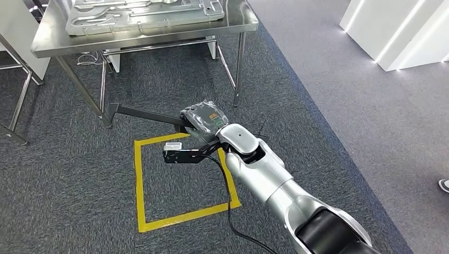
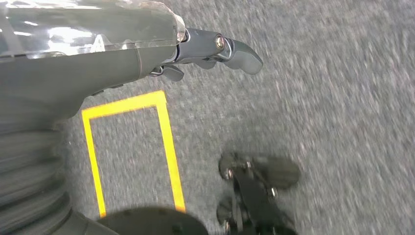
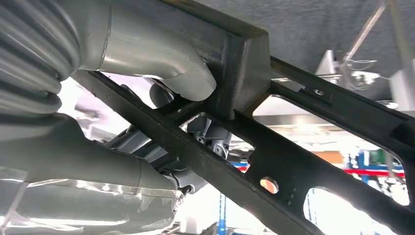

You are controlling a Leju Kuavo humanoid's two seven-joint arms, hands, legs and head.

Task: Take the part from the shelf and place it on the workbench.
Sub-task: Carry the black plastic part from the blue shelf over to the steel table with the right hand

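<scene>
While the steel desk (image 1: 53,43) stands well ahead at upper left, carrying a grey moulded tray (image 1: 143,13), the part (image 1: 143,112) is nowhere near it: a long black frame with cut-outs, held low over the carpet above a yellow taped square (image 1: 138,185). Left hand (image 2: 215,49), seen from its own wrist camera, hangs over the floor with fingers loosely apart and nothing in them; blurred carpet and yellow tape lie below. Moving right, the right hand (image 1: 204,124) grips the part at one end, the bar running out leftward from it in the head view; the right wrist view shows the thick grey thumb (image 3: 161,63) pressed over a strut and darker fingers wrapped behind. Judgement: pick-up from the shelf is done, the carry is under way, and the approach to the desk and set-down remain. Shelf out of frame.
</scene>
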